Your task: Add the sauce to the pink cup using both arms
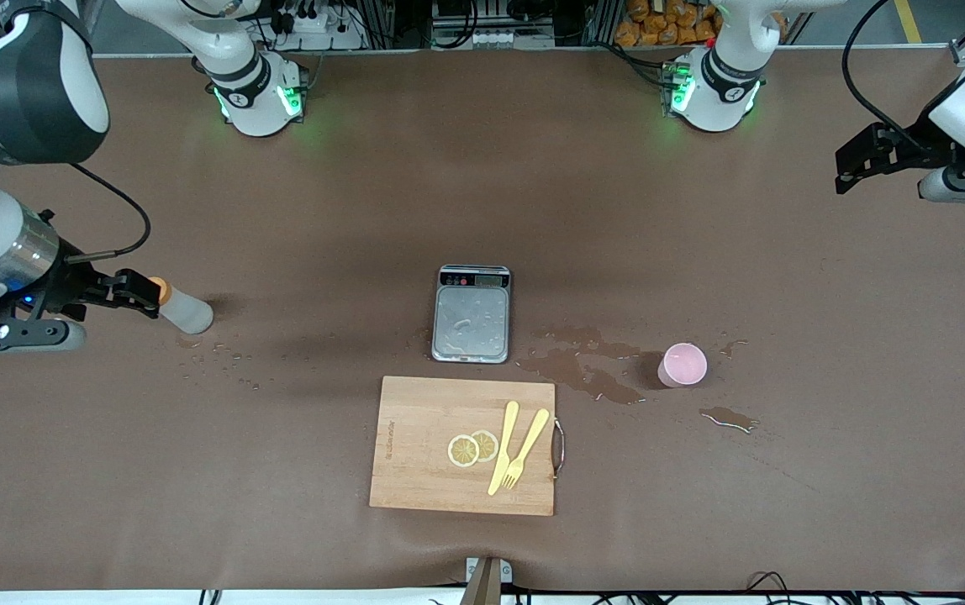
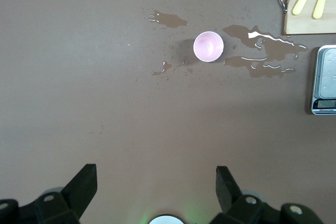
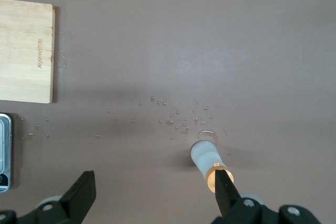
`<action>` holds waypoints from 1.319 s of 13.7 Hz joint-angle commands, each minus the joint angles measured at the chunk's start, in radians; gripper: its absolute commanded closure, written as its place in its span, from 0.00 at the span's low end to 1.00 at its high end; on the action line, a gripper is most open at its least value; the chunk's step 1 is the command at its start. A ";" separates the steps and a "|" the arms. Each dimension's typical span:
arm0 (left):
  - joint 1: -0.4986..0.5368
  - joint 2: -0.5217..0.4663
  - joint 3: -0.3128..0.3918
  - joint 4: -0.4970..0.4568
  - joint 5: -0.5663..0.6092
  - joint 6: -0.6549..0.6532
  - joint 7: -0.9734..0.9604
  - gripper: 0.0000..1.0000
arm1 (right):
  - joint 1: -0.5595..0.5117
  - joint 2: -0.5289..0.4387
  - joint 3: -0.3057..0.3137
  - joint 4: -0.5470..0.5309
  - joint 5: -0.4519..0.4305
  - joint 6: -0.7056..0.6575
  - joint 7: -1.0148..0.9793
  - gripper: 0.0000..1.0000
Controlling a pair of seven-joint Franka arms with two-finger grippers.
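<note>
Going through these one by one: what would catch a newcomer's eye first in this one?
Probably the wet patches on the brown table, spread between the grey scale and the pink cup, with droplets on the scale too. Next, the right gripper, open, high above the sauce bottle toward the right arm's end of the table. The left gripper waits open above bare table at the left arm's end.

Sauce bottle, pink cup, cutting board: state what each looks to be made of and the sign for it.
Sauce bottle: likely soft plastic, translucent whitish body with a matte look, opaque orange cap.
Pink cup: probably plastic, an even pale pink with a thin rim and a smooth, slightly glossy inside.
Cutting board: wood or bamboo, light tan with visible grain and a matte surface; its side handle looks like metal.
</note>
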 commanded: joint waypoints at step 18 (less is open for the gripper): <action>-0.019 0.046 -0.004 -0.002 0.004 -0.012 -0.008 0.00 | -0.510 0.067 0.003 -0.019 0.278 -0.280 -0.013 0.00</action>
